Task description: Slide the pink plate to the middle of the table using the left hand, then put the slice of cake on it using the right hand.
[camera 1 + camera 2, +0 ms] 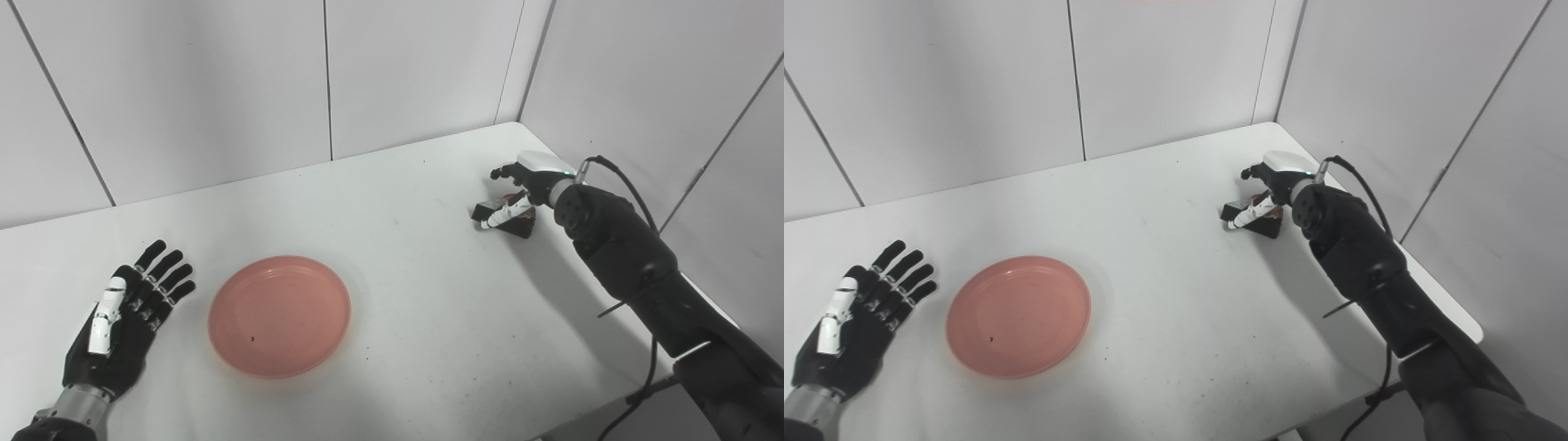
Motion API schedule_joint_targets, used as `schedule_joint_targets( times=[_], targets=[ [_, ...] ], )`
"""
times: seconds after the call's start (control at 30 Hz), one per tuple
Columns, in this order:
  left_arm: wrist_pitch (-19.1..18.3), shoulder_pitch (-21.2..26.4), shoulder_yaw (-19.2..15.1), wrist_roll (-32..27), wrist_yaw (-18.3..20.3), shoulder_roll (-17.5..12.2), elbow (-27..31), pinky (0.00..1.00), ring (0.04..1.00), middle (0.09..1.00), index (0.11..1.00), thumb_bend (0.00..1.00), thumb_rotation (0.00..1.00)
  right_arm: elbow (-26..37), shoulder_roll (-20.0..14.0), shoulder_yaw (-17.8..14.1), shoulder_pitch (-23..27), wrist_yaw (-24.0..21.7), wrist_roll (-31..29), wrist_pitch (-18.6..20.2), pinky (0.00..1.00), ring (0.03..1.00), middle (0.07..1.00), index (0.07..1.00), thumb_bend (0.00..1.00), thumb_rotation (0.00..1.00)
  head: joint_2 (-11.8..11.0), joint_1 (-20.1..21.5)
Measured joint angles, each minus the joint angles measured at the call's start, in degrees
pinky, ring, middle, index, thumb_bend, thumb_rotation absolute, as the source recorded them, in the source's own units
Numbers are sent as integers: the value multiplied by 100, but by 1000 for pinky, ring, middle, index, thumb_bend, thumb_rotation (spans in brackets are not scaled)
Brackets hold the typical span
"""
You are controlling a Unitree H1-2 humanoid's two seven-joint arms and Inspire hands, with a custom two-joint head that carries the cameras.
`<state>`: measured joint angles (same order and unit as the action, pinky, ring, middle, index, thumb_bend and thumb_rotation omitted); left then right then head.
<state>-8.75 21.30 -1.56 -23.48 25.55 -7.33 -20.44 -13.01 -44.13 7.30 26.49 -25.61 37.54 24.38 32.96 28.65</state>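
The left robot hand lies flat and released on the surface, fingers spread, with the pink plate just beside its fingertips and apart from them. I judge the sliding step finished. The right robot hand is at the slice of cake, its thumb lying across the top and the other fingers reaching past the far side. They are not clenched on it yet: the hand is still partly open, and much of the dark cake is in view.
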Motion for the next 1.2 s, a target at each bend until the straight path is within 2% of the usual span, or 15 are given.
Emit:
schedule_joint_targets(
  times=[0.07,0.23,0.4,0.43,0.47,0.57,0.67,0.7,0.73,0.8,0.83,0.9,1.0,1.07,1.2],
  targets=[
    [-2,1,1,0,1,0,0,888,892,911,906,474,908,-22,12,66,13,21,-13,-15,726,850,890,838,993,383,9,-17],
    [-2,1,7,0,2,-2,-1,879,892,912,908,478,902,-88,12,197,103,131,-15,-103,650,793,861,821,947,303,35,-44],
    [-111,-51,16,1,-24,-5,151,880,890,909,904,468,901,-234,12,222,130,178,-48,-189,760,852,882,799,901,208,44,-44],
    [-120,-55,17,1,-25,-4,156,885,894,911,906,466,904,-233,12,224,131,178,-55,-197,599,722,802,797,885,183,44,-44],
    [-135,-55,17,1,-26,-4,156,889,896,913,909,466,907,-234,12,232,137,178,-64,-199,566,689,777,796,873,178,44,-44],
    [-145,-53,18,0,-24,-3,156,894,898,915,911,464,916,-274,10,265,196,183,-80,-210,566,647,723,792,814,137,96,-35],
    [-147,-53,20,0,-20,-3,157,880,890,909,905,467,902,-267,-67,406,272,85,3,-206,608,658,717,740,742,104,97,-35],
    [-157,-53,21,0,-22,-3,166,876,891,911,907,468,899,-265,-102,457,293,38,29,-205,553,607,668,706,713,42,97,-35],
    [-173,-54,22,0,-26,-3,179,874,891,912,908,468,898,-268,-134,495,309,-10,49,-204,534,589,651,694,703,21,97,-35],
    [-196,-69,27,2,-42,-4,215,882,893,915,910,462,909,-399,-149,509,367,3,59,-200,469,513,532,676,593,5,97,-35],
    [-206,-80,33,2,-64,-1,240,886,894,915,909,460,912,-481,-149,506,417,6,60,-181,464,503,492,590,550,2,123,-61],
    [-232,-96,48,2,-69,0,278,891,893,914,907,456,915,-542,-165,497,451,-21,63,-83,454,501,471,535,526,0,123,-62],
    [-233,-110,43,1,-71,-1,294,895,894,912,907,459,917,-545,-170,488,451,-20,63,24,452,511,476,513,523,0,149,-44],
    [-233,-109,43,1,-68,-3,291,896,896,914,910,459,918,-546,-169,484,451,-21,63,75,437,424,503,534,513,0,149,-44],
    [-233,-106,43,0,-55,-5,283,891,895,913,908,462,917,-562,-177,476,451,-36,118,159,421,389,510,548,509,0,158,-35]
  ],
)
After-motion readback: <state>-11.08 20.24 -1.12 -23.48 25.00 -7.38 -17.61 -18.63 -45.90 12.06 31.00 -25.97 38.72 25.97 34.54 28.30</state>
